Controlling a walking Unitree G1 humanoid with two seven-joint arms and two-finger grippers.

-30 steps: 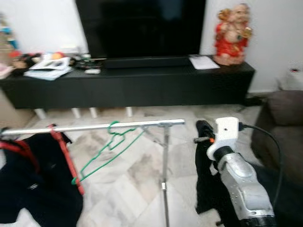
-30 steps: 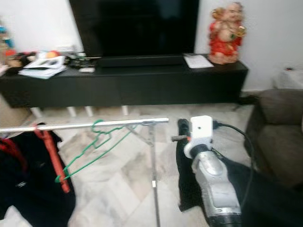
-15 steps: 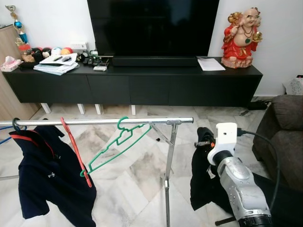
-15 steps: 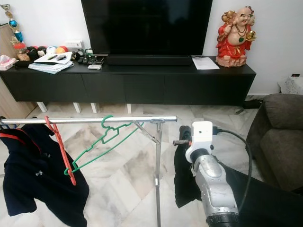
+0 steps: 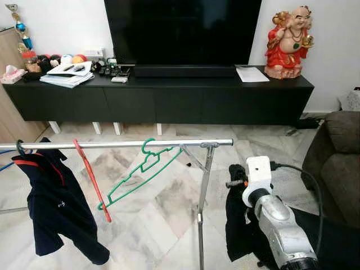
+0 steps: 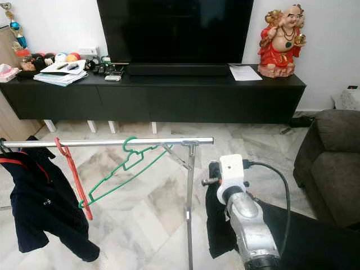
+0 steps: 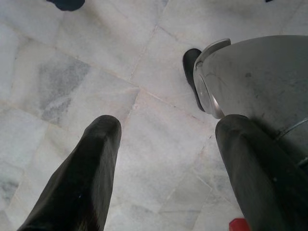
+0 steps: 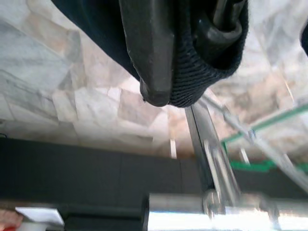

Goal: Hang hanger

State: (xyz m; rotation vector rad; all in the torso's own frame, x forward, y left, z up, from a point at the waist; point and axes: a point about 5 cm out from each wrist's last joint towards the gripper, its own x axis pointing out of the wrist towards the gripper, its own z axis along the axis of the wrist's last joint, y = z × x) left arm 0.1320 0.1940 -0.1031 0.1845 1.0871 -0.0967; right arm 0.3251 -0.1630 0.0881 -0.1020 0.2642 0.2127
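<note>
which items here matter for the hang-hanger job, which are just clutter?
Job:
- right gripper, shut on black garment on a hanger
- silver metal clothes rail
- empty green wire hanger on the rail
- red hanger
- navy shirt hung on the rail

Clutter:
- black TV
- black low TV console
- red laughing Buddha statue
- brown sofa
- papers

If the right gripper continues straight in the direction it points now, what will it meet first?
Most likely the silver rail of the clothes rack, near its end above the upright post. The right gripper, shut on a black garment, looks along its fingers at that rail. Depth is unclear.
</note>
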